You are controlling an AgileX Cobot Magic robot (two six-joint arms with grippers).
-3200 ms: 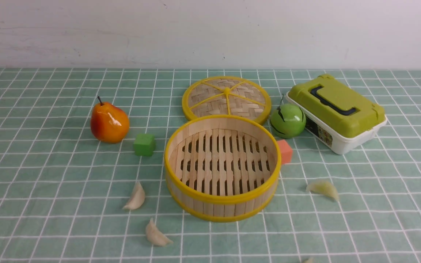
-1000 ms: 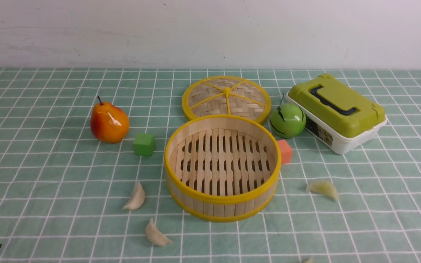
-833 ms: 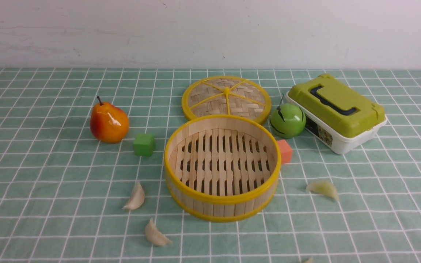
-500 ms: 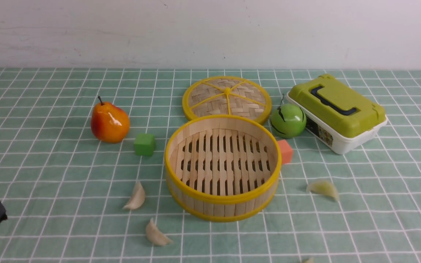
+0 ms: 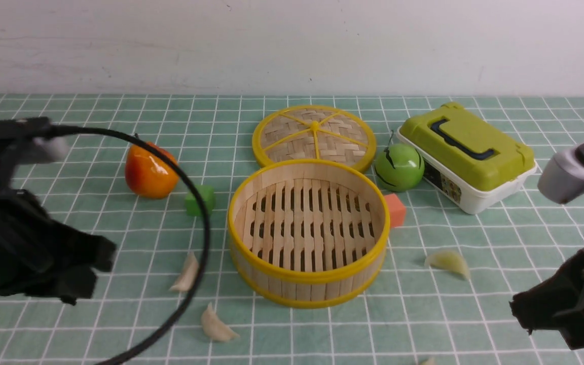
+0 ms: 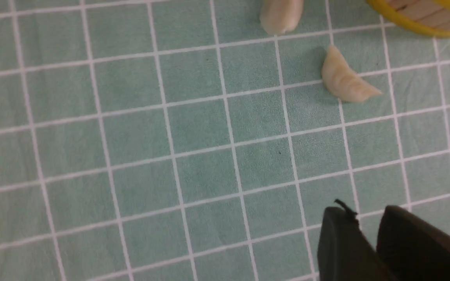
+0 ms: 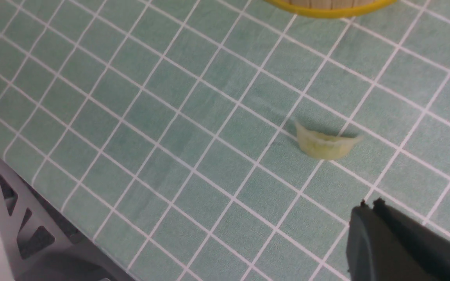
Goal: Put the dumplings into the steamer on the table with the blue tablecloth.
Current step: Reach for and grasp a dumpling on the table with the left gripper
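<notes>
We judge the task to be at its very start. The steamer (image 5: 308,278) stands with nothing on its slats in the middle of the worktop (image 5: 119,106), which the blue tablecloth (image 5: 495,238) covers. All the food lies outside it on the cloth. The first dumpling (image 5: 186,274) is at the steamer's 8 o'clock, just beside the wall. The second dumpling (image 5: 216,327) is at 7 o'clock, the third dumpling (image 5: 448,262) at 4 o'clock, and the fourth dumpling (image 5: 428,361) at 5 o'clock, cut by the front view's edge. The left end effector (image 6: 365,222) hangs over bare cloth at the steamer's 8 o'clock with its fingers pressed nearly together, holding nothing. The right end effector (image 7: 369,212) hangs at 4 o'clock, likewise closed and empty, with a dumpling lying apart from it in its wrist view. The step in hand looks to us like the reach toward a first pick. Next we expect the fingers must spread, centre over a crescent, straddle its narrow back and pinch lightly, since the glossy skin may slip. They must then carry it clear over the yellow rim. We count four dumplings, one steamer and one woven lid (image 5: 314,136) at its 12 o'clock. There is also one pear (image 5: 150,172) at 10 o'clock, one green apple (image 5: 399,167) at 2 o'clock and one green-lidded box (image 5: 467,152) beyond it. There are two cubes, a green cube (image 5: 196,202) at 10 o'clock and an orange cube (image 5: 396,210) at 2 o'clock.
</notes>
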